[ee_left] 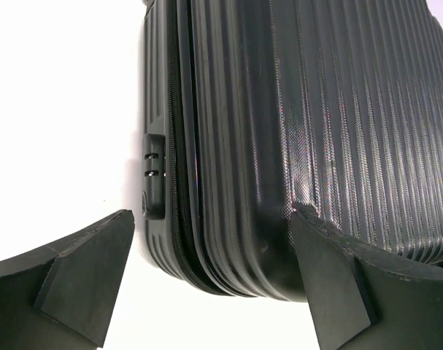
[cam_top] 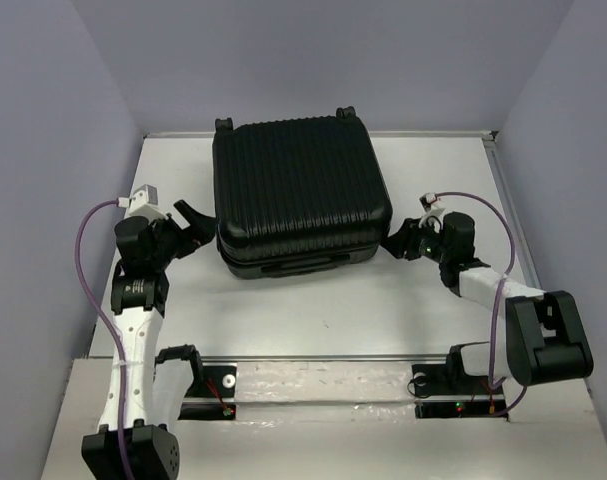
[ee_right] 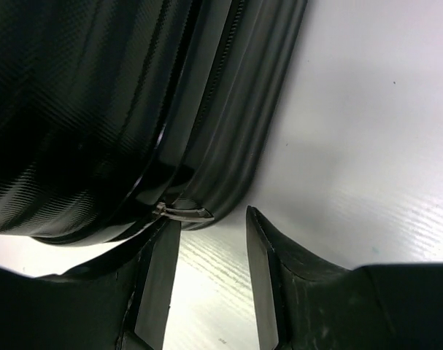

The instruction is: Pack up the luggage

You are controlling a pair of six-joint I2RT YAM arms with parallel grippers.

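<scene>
Since the luggage point(cam_top: 301, 195) lies closed on the tabletop point(cam_top: 433, 300), I'd guess zipping's the job: left fingers point(ee_left: 90, 270) gape wide at its near-left corner, right fingers point(ee_right: 268, 270), narrow and empty, by its zipper pull point(ee_right: 186, 213).

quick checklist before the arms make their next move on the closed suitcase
1. Both shells of the luggage shut together, flat on the table: ok.
2. The zipper pull in sight at the near right corner: ok.
3. Pull between the jaws of the right gripper: not ok; it lies just ahead of one fingertip, jaws apart with nothing in the gap.
4. Wide-open left gripper at the left side, near the combination lock: ok.
5. Whether it touches the shell: cannot tell.
6. Zip closed all the way round: cannot tell.
</scene>
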